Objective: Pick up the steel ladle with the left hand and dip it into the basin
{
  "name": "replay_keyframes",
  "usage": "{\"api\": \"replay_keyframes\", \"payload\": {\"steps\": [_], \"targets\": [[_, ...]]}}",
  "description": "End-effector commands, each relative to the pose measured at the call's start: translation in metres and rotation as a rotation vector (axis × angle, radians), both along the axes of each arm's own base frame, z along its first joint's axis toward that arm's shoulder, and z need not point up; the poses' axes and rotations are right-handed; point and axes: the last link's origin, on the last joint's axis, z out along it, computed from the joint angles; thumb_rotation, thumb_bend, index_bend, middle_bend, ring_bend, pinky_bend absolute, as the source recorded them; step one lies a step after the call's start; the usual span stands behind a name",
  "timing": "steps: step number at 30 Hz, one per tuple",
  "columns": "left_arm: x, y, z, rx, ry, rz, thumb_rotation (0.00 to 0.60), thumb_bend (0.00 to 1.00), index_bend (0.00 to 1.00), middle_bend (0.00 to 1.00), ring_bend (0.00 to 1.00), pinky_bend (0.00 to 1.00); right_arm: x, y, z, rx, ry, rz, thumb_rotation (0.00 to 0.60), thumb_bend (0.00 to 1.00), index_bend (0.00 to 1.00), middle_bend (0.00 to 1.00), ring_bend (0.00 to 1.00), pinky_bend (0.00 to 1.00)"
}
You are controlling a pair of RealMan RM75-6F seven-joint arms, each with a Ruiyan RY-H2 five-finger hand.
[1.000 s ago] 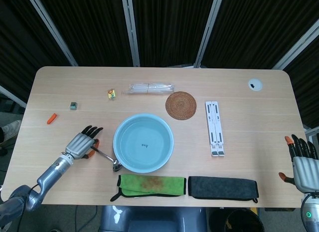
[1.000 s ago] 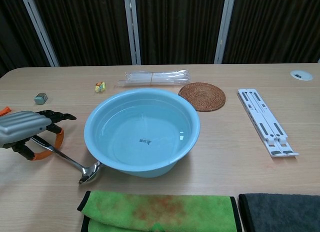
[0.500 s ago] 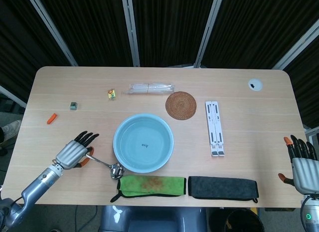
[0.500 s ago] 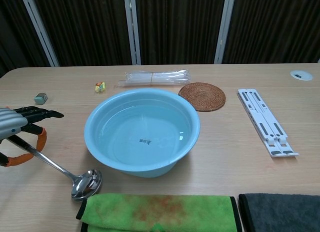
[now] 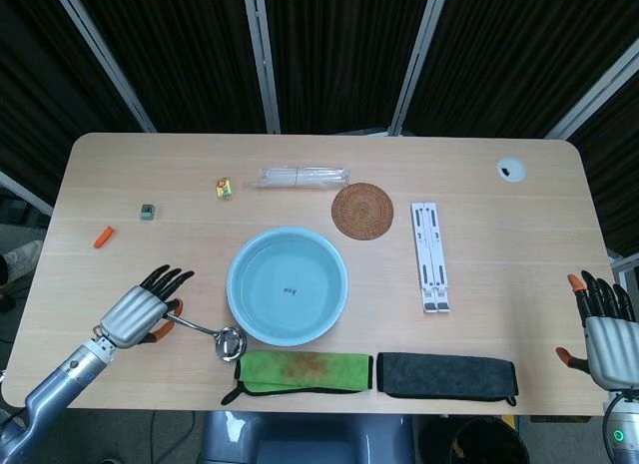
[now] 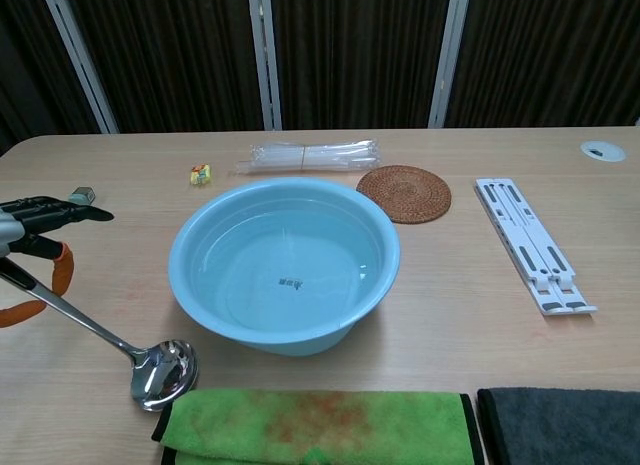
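Left hand (image 5: pixel 136 312): gripped the ladle (image 5: pixel 206 331) by its handle end, dark fingertips extended over the shaft. Position: front-left of the table (image 5: pixel 479 185), near the edge.

Ladle: held by the handle, shaft running rightward, bowl (image 6: pixel 160 373) at the front-left of the basin (image 5: pixel 288 284), just beside the green cloth (image 5: pixel 300 369). Whether the bowl was clear of the table or still grazing it could not be told from either view.

Change over the last second: the hand had drawn back toward the front-left and the bowl had come away from the basin wall toward the cloth. In the chest view it now faced more openly upward and looked raised.

Reading: grasp apparently secured, lift under way. Remaining: carry the bowl over the rim and lower it into the water.

Right hand (image 5: pixel 602 329): idle at the far right edge, fingers apart, holding nothing.
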Motion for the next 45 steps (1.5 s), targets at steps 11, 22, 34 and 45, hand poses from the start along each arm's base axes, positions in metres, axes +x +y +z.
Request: {"api": "replay_keyframes", "payload": {"steps": [11, 22, 34, 45], "targets": [[0.018, -0.013, 0.018, 0.006, -0.054, -0.045, 0.6, 0.44, 0.57, 0.0, 0.0, 0.0, 0.002, 0.004, 0.003, -0.001, -0.015, 0.013, 0.6, 0.0, 0.0, 0.0, 0.0, 0.0], [0.037, -0.016, 0.032, -0.01, -0.108, -0.06, 0.6, 0.44, 0.57, 0.0, 0.0, 0.0, 0.004, 0.005, 0.005, -0.002, -0.03, 0.023, 0.6, 0.0, 0.0, 0.0, 0.0, 0.0], [0.055, 0.006, 0.046, -0.042, -0.241, 0.051, 0.6, 0.43, 0.57, 0.0, 0.0, 0.0, 0.004, 0.007, 0.008, 0.001, -0.044, 0.03, 0.6, 0.0, 0.0, 0.0, 0.0, 0.0], [0.058, 0.031, 0.052, 0.034, -0.271, 0.073, 0.6, 0.43, 0.58, 0.0, 0.0, 0.0, 0.003, 0.007, 0.01, -0.004, -0.051, 0.027, 0.6, 0.0, 0.0, 0.0, 0.0, 0.0]]}}
